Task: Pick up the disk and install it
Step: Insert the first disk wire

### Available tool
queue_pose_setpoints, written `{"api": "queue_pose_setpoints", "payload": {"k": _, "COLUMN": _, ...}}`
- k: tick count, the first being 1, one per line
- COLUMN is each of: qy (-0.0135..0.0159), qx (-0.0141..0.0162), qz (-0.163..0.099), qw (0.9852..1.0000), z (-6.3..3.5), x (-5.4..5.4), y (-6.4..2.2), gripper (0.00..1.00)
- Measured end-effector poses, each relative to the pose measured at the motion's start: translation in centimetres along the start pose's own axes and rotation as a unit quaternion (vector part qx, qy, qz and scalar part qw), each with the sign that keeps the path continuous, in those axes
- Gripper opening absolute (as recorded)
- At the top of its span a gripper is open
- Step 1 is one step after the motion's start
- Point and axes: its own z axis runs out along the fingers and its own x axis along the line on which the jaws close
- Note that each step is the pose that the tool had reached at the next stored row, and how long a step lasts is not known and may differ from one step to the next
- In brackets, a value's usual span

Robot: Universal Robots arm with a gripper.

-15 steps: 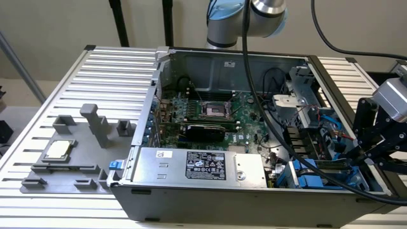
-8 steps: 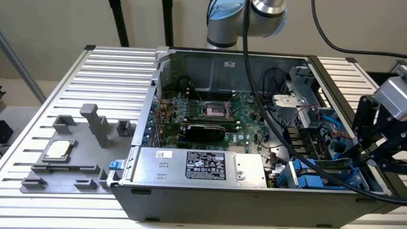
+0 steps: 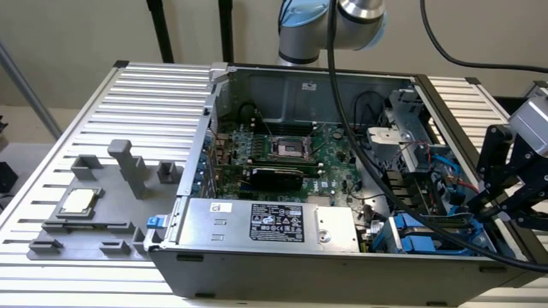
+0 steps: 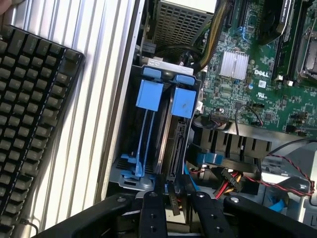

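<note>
- While the end effector point(image 4: 174, 201) hangs just over the drive bay point(image 4: 130, 174), its two black fingers point(image 4: 151, 213) stand a little way apart. They are not squeezing anything.
- The disk point(image 4: 177, 144) stands on its edge inside the drive bay, in a corner of the computer case point(image 3: 342, 282). Its thin edge lines up with the gap between the fingers.
- A bright blue tab point(image 4: 184, 101) sits on the far end of the disk.
- Just beside the disk is a second blue frame point(image 4: 148, 94). It sits in the slot nearer the case wall.
- On the other side of the bay lie red, yellow and black wires point(image 4: 232, 182).
- Past the wires is the green board point(image 4: 277, 94), with a small silver block with ridges point(image 4: 234, 64) on it.
- A black keyboard point(image 4: 34, 124) lies on the ribbed metal bench point(image 3: 145, 90), outside the case.
- In the exterior view the case lies open on the bench.
- A long grey box with a black-and-white label point(image 3: 265, 224) runs along its front. The blue frames are just to the exterior view's right of that box.
- A small square silver chip point(image 3: 77, 202) rests on a grey holder point(image 3: 94, 234) at the exterior view's left, well apart from the case.
- The robot arm point(image 3: 330, 25) comes from behind the case, and a thick black cable point(image 3: 351, 128) hangs across it.
</note>
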Motion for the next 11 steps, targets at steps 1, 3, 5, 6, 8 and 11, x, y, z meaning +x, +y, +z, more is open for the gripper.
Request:
{"api": "queue_pose_setpoints", "payload": {"k": 1, "qy": 0.0000, "qx": 0.0000, "qz": 0.000, "qw": 1.0000, "z": 0.02, "x": 0.00, "y": 0.01, "gripper": 0.27}}
{"api": "queue_pose_setpoints", "payload": {"k": 3, "qy": 0.0002, "qx": -0.0001, "qz": -0.001, "qw": 1.0000, "z": 0.11, "x": 0.00, "y": 0.03, "gripper": 0.27}}
{"api": "queue_pose_setpoints", "payload": {"k": 5, "qy": 0.0002, "qx": -0.0002, "qz": -0.002, "qw": 1.0000, "z": 0.27, "x": 0.01, "y": 0.04, "gripper": 0.27}}
{"api": "queue_pose_setpoints", "payload": {"k": 6, "qy": 0.0002, "qx": -0.0002, "qz": -0.002, "qw": 1.0000, "z": 0.33, "x": 0.02, "y": 0.04, "gripper": 0.27}}
{"api": "queue_pose_setpoints", "payload": {"k": 8, "qy": 0.0002, "qx": -0.0003, "qz": -0.003, "qw": 1.0000, "z": 0.44, "x": 0.02, "y": 0.05, "gripper": 0.27}}
{"api": "queue_pose_setpoints", "payload": {"k": 11, "qy": 0.0004, "qx": -0.0004, "qz": -0.004, "qw": 1.0000, "z": 0.52, "x": 0.03, "y": 0.06, "gripper": 0.25}}
